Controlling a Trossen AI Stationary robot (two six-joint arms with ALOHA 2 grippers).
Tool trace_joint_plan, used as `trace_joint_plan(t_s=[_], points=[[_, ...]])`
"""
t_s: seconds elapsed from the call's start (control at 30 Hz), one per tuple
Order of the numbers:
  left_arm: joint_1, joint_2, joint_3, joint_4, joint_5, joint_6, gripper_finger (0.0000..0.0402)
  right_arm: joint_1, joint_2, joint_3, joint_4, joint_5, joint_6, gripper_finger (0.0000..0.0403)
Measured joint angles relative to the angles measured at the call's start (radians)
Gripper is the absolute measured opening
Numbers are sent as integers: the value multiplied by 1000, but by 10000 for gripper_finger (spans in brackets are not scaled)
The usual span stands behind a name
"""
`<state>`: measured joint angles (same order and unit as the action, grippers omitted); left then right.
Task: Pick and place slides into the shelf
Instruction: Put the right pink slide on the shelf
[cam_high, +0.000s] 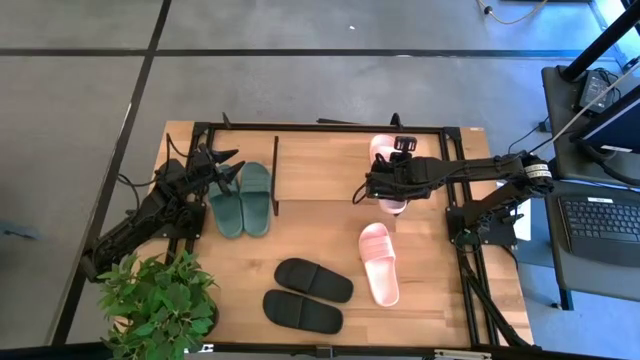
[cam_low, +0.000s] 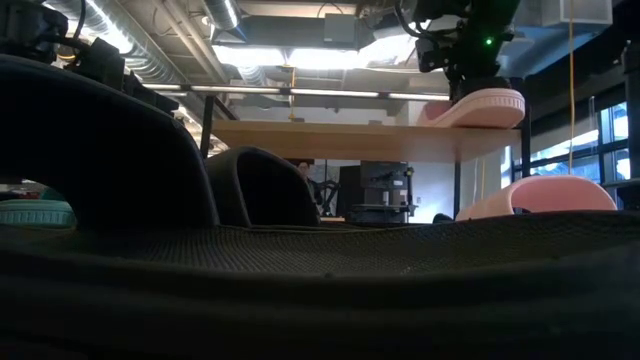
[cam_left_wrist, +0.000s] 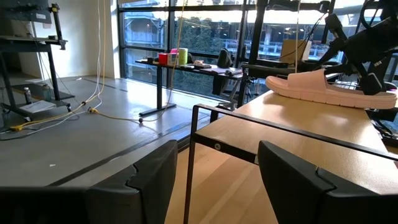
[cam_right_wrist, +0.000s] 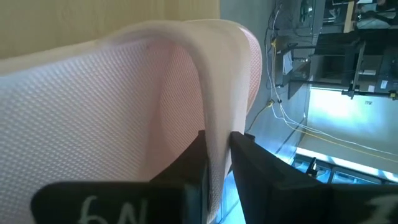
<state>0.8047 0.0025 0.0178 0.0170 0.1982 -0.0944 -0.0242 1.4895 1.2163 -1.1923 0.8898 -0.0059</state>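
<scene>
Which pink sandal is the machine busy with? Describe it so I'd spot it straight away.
Start at the black metal shelf along the table's far edge and go to its right end. There the right arm's fingers pinch the strap of a pink slide on the shelf's wooden top. Its twin lies loose on the table, untouched.

A leafy green potted plant (cam_high: 158, 300) sits at the lower left of the high view, on the corner of the wooden tabletop (cam_high: 330, 240). At the right edge, a laptop (cam_high: 600, 222) lies open on a dark cart. Grey floor (cam_high: 300, 90) fills the upper part.
</scene>
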Motion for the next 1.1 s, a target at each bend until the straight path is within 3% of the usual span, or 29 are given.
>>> trace_joint_plan(t_s=[0.43,0.83,1.1], points=[[0,0,0,0,0,0,216,6,0,0,3,0,-7,70],[0,0,0,0,0,0,216,16,0,0,22,0,-28,213],[0,0,0,0,0,0,216,15,0,0,22,-27,-25,240]])
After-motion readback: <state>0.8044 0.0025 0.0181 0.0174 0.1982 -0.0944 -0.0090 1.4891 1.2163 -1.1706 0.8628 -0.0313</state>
